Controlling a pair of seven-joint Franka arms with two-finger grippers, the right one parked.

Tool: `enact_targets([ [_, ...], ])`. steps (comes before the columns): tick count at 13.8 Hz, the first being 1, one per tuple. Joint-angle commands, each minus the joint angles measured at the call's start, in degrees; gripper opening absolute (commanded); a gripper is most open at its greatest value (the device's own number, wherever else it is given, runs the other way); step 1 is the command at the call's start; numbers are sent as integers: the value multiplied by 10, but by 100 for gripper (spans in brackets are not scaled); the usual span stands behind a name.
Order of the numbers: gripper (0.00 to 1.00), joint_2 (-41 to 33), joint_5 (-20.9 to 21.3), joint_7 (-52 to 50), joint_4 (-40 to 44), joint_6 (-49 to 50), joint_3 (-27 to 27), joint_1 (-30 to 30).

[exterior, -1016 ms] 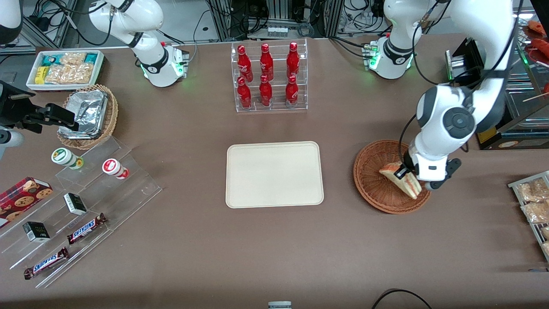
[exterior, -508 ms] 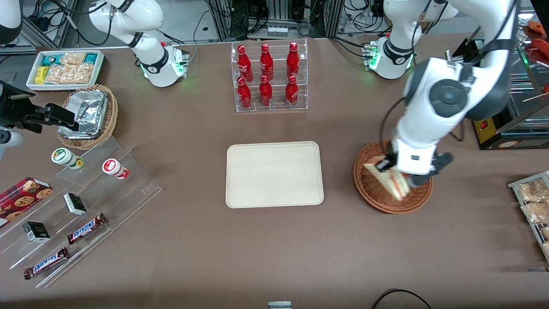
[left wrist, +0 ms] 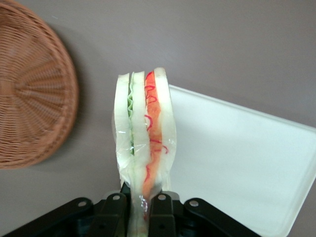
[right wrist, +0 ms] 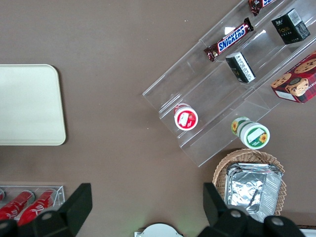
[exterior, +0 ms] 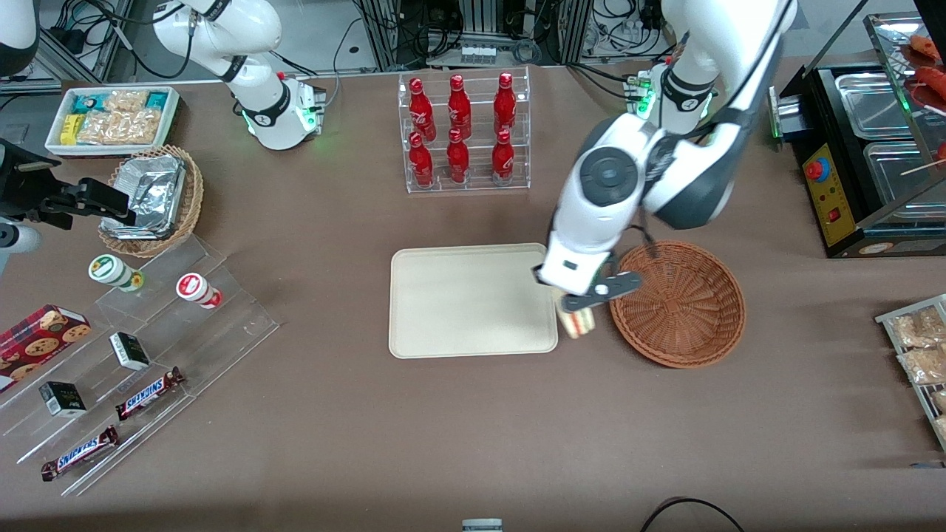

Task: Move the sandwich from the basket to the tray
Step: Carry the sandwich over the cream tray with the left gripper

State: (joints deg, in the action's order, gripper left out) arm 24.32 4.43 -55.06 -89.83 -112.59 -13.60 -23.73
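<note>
1. Status: the gripper (exterior: 575,305) hangs above the tabletop (exterior: 443,428), over the gap between the basket (exterior: 678,303) and the tray (exterior: 473,300), right at the tray's edge nearest the basket.
2. Grip: the fingers (left wrist: 121,210) are closed on the narrow end of the sandwich (left wrist: 143,143). The wedge stands out straight from the grip, w/ green and orange-red filling edge-on to the wrist camera.
3. Sandwich position: clear of the basket, held in the air, not yet over the tray's flat area. In the front view only its end (exterior: 577,322) shows below the wrist, just beside the tray rim.
4. Basket: no contents visible. Pick phase judged complete; step in hand is the carry to the tray.
5. Next move, recommended: translate further over the tray toward its middle before any descent. A release at the present spot would likely land the wedge on the rim or on the tabletop.
6. Height: keep the lower end of the sandwich above the low rim during the crossing, to avoid a snag.
7. Descent: lower until the sandwich is close to the tray surface, then open. It appears soft and film-wrapped, so avoid extra squeeze and avoid a drop from height, which may let it tip or roll.
8. After release: retract straight up, approx. vertical, so the fingers do not drag the wrap.
</note>
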Motion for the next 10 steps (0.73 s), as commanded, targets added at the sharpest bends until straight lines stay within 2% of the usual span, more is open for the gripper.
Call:
enact_targets([
  [1, 0, 66, 1, 2, 69, -7, 5, -37],
  [5, 0, 121, 7, 10, 77, -86, 6, -81],
  [10, 0, 171, 8, 12, 77, -148, 6, -106],
])
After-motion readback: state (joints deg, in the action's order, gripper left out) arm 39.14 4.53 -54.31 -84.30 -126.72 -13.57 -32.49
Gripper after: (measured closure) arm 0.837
